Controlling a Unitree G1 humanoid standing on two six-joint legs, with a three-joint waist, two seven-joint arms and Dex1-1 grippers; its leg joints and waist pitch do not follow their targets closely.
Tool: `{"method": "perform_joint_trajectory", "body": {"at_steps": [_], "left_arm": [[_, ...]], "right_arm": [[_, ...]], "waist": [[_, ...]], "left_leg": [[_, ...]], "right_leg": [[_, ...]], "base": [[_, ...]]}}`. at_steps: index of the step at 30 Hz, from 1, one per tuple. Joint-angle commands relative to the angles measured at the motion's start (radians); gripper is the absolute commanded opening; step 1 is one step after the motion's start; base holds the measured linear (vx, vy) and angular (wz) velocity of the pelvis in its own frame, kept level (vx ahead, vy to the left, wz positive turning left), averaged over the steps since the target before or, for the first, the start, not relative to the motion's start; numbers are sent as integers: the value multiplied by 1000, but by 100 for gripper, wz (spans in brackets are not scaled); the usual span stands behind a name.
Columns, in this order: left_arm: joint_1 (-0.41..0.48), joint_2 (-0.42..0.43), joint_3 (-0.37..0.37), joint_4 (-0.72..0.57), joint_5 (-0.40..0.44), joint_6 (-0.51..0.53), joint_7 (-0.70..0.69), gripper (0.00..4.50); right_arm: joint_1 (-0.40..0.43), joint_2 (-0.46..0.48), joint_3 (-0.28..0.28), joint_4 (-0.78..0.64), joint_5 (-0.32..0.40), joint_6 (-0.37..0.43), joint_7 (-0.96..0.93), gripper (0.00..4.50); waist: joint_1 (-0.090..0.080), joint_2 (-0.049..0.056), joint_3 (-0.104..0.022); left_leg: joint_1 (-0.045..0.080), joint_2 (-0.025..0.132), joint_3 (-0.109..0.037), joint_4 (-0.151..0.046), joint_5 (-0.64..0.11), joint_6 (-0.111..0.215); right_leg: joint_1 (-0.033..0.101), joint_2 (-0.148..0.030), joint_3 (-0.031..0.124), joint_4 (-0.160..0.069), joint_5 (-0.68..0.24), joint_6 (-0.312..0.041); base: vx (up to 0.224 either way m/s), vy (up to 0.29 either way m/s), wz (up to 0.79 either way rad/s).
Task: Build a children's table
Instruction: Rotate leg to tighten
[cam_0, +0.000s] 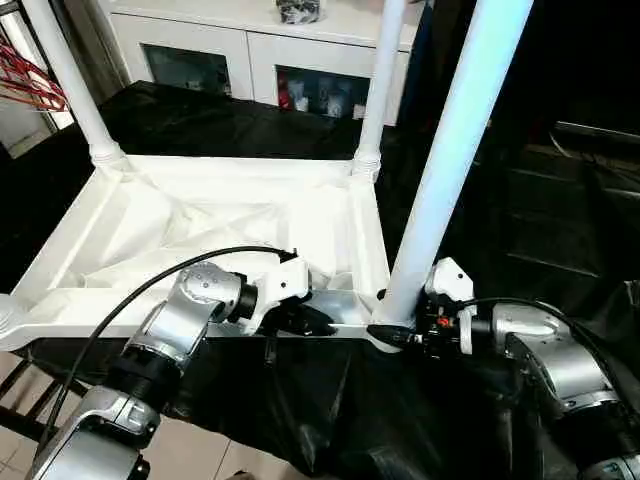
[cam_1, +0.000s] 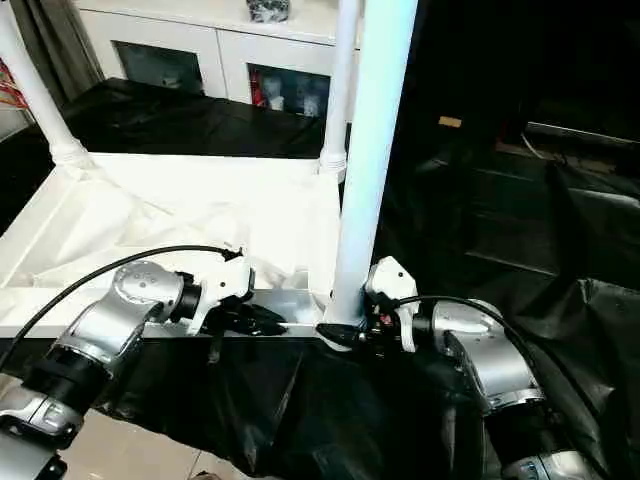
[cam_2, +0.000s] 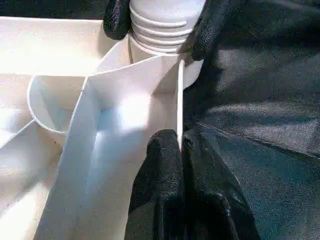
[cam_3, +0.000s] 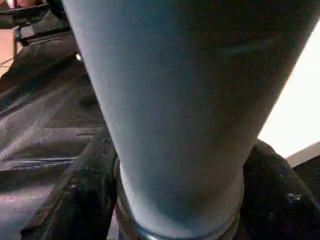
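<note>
White leg (cam_3: 175, 125) — table (cam_0: 230, 215) upside-down, ribbed

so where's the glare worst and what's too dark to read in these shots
Left wrist view: the table top's rim blows out white. Right wrist view: the leg looks dim and soft. Left eye view: the black sheet swallows detail.

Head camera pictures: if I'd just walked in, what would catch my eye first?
Probably the white table lying upside down on black sheeting, three legs pointing up. The nearest leg stands at the near right corner, and the right gripper is closed around its base. Just left of it, the left gripper pinches the table's near rim.
</note>
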Motion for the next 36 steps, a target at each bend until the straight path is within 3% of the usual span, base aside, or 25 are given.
{"method": "perform_joint_trajectory", "body": {"at_steps": [1, 4, 8, 9, 10, 11, 12, 13, 14, 15, 17, 18, 19, 22, 23, 24, 32, 33, 34, 36], "left_arm": [[-21, -59, 2, 34, 28, 21, 126, 0], [-51, -109, 12, 71, 48, 43, 228, 0], [-103, -183, 23, 134, 79, 82, 385, 0], [-106, -188, 24, 138, 80, 84, 393, 0], [-139, -234, 35, 183, 93, 97, 482, 0], [-146, -245, 39, 195, 97, 98, 506, 0], [-163, -274, 44, 218, 103, 98, 552, 0], [-167, -281, 44, 223, 105, 96, 562, 0], [-167, -290, 36, 224, 109, 85, 558, 0], [-163, -294, 25, 219, 111, 68, 540, 0], [-161, -293, 22, 218, 112, 60, 533, 0], [-157, -288, 16, 213, 111, 47, 512, 0], [-150, -279, 9, 204, 110, 32, 491, 0], [-136, -253, -2, 197, 103, -1, 435, 0], [-134, -250, -3, 197, 102, -6, 429, 0], [-125, -231, -9, 189, 99, -23, 394, 0], [-103, -159, -25, 159, 82, -61, 256, 0], [-102, -146, -27, 156, 79, -67, 233, 0], [-102, -136, -29, 155, 77, -72, 215, 0], [-101, -119, -32, 151, 73, -80, 185, 0]], "right_arm": [[-3, 75, -8, 40, -29, 0, -155, 279], [-17, 137, -36, 104, -67, -22, -310, 277], [-51, 232, -80, 198, -88, -26, -524, 277], [-55, 237, -82, 203, -90, -27, -537, 277], [-94, 290, -104, 270, -126, -35, -689, 277], [-104, 303, -110, 286, -133, -38, -724, 277], [-134, 341, -130, 323, -132, -44, -794, 277], [-142, 350, -133, 331, -132, -48, -805, 277], [-156, 363, -132, 342, -132, -67, -812, 277], [-164, 368, -132, 345, -123, -85, -783, 346], [-166, 368, -135, 345, -117, -89, -766, 346], [-165, 364, -138, 341, -109, -87, -746, 352], [-162, 355, -136, 331, -107, -83, -730, 382], [-153, 313, -123, 308, -109, -92, -667, 394], [-152, 307, -121, 306, -110, -95, -658, 401], [-142, 272, -104, 287, -114, -104, -604, 413], [-59, 126, -45, 137, -73, -96, -296, 413], [-47, 104, -39, 113, -58, -89, -249, 398], [-40, 86, -34, 98, -47, -84, -214, 378], [-30, 58, -27, 75, -30, -77, -164, 378]], "waist": [[0, -13, -60], [-2, -16, -58], [-9, -11, -57], [-9, -14, -58], [-11, -8, -56], [-13, -4, -56], [-12, -9, -61], [-12, -2, -59], [-12, -5, -60], [-8, -1, -64], [-8, -2, -66], [-7, 0, -68], [-7, 2, -68], [-6, 2, -68], [-5, 6, -68], [-7, 3, -66], [2, 9, -64], [4, 18, -63], [4, 12, -63], [7, 16, -63]], "left_leg": [[7, 60, -16, -68, -143, 79], [9, 57, -21, -71, -181, 40], [14, 55, -22, -73, -214, 22], [15, 53, -21, -72, -219, 19], [15, 53, -20, -73, -222, 15], [16, 53, -22, -74, -227, 7], [15, 51, -24, -74, -219, 4], [15, 52, -22, -73, -220, 7], [13, 51, -23, -73, -220, 9], [9, 51, -22, -71, -196, 27], [7, 52, -22, -69, -178, 40], [4, 52, -21, -67, -148, 59], [4, 52, -21, -67, -143, 64], [5, 53, -20, -66, -150, 77], [5, 53, -21, -66, -155, 76], [6, 54, -21, -67, -167, 75], [6, 57, -20, -67, -189, 91], [9, 58, -22, -67, -193, 86], [8, 57, -20, -67, -195, 84], [9, 58, -22, -68, -206, 80]], "right_leg": [[47, -81, 52, -67, -195, -239], [50, -84, 51, -77, -300, -205], [42, -83, 52, -83, -336, -195], [43, -83, 51, -87, -354, -185], [39, -82, 52, -89, -352, -184], [37, -81, 52, -88, -354, -184], [45, -82, 49, -86, -338, -181], [40, -82, 52, -88, -317, -188], [44, -82, 50, -86, -311, -189], [49, -83, 51, -80, -253, -196], [51, -81, 51, -75, -209, -205], [55, -81, 51, -68, -146, -222], [56, -81, 50, -66, -134, -227], [58, -81, 49, -67, -129, -240], [58, -81, 49, -66, -134, -240], [57, -81, 49, -69, -149, -240], [56, -80, 50, -73, -188, -234], [54, -82, 50, -73, -192, -237], [55, -80, 50, -74, -196, -237], [56, -81, 49, -75, -206, -236]], "base": [[0, 0, 0], [0, 0, 0], [0, 0, 0], [0, 0, 0], [0, 0, 0], [0, 0, 0], [0, 0, 0], [0, 0, 0], [0, 0, 0], [0, 0, 0], [0, 0, 0], [0, 0, 0], [0, 0, 0], [0, 0, 0], [0, 0, 0], [0, 0, 0], [0, 0, 0], [0, 0, 0], [0, 0, 0], [0, 0, 0]]}}
